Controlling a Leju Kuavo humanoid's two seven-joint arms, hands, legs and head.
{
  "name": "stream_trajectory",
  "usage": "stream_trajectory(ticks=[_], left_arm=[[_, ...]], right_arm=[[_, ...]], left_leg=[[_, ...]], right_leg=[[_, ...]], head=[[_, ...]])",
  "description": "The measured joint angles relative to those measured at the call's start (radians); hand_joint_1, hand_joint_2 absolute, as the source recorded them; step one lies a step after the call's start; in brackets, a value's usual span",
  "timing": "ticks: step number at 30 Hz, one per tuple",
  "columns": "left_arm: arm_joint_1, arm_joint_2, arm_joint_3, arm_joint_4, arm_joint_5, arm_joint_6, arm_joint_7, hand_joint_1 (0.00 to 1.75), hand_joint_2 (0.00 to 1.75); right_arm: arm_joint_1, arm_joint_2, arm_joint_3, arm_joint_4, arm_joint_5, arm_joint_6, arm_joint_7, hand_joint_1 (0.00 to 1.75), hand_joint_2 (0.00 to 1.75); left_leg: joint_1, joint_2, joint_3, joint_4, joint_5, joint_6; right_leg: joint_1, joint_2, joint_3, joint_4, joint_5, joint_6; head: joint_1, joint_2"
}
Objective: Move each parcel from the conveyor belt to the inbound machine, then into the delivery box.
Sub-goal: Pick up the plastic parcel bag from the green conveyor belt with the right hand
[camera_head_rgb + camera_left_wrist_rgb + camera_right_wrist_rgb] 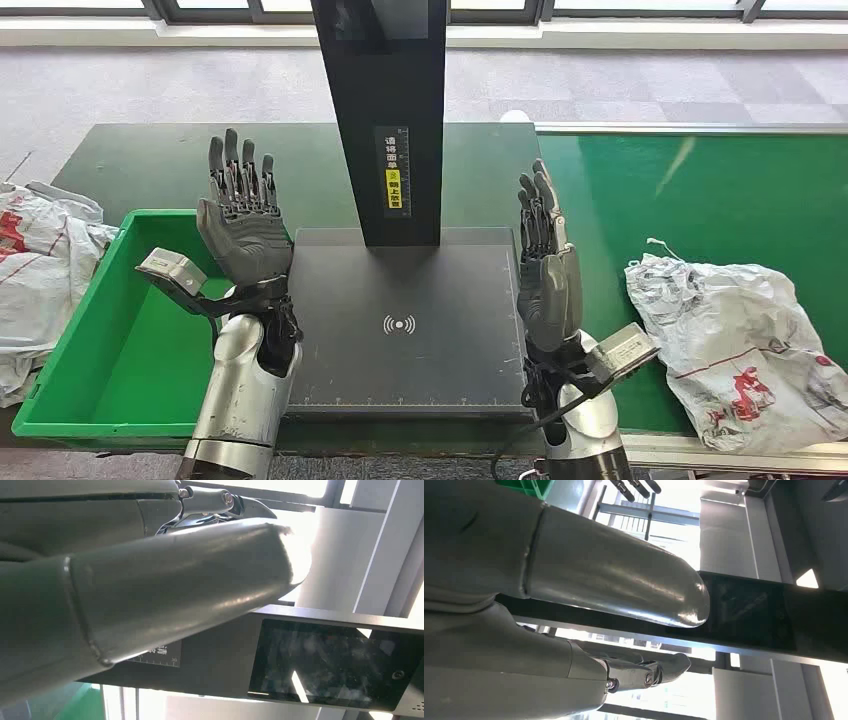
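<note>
1. The left hand [240, 215] is raised at the left edge of the scanner plate [405, 330], palm facing the camera, fingers spread and pointing up. It holds nothing and touches nothing.
2. The right hand [545, 265] is raised at the right edge of the same plate, seen edge-on, fingers straight and close together, pointing up. It is also open and empty.
3. In the left wrist view the thick grey thumb [165, 580] stretches out straight in front of a dark screen [335, 662], with nothing against it.
4. In the right wrist view the thumb [624, 585] is likewise extended, and a darker finger [644, 672] lies straight beside it, apart from it.
5. A crumpled white parcel [735, 335] with red print lies on the green belt [700, 190], towards its near edge, to the right of the right hand and apart from it.
6. The dark plate lies flat between the two hands, bare, with a small white signal mark near its middle.
7. A black post [385, 110] stands at the far edge of the plate and carries a yellow label.
8. A green box [80, 340] sits at the left end of the table, just beside the left arm; its floor is bare.
9. More white bags [40, 270] with red print lie against the left outer wall of the box, well apart from both hands.
</note>
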Motion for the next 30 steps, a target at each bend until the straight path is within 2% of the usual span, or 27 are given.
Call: stream_trajectory(ticks=[30], left_arm=[[0.0,0.0,0.0,0.0,0.0,0.0,0.0,0.0,0.0]], right_arm=[[0.0,0.0,0.0,0.0,0.0,0.0,0.0,0.0,0.0]], left_leg=[[0.0,0.0,0.0,0.0,0.0,0.0]], right_leg=[[0.0,0.0,0.0,0.0,0.0,0.0]], head=[[0.0,0.0]])
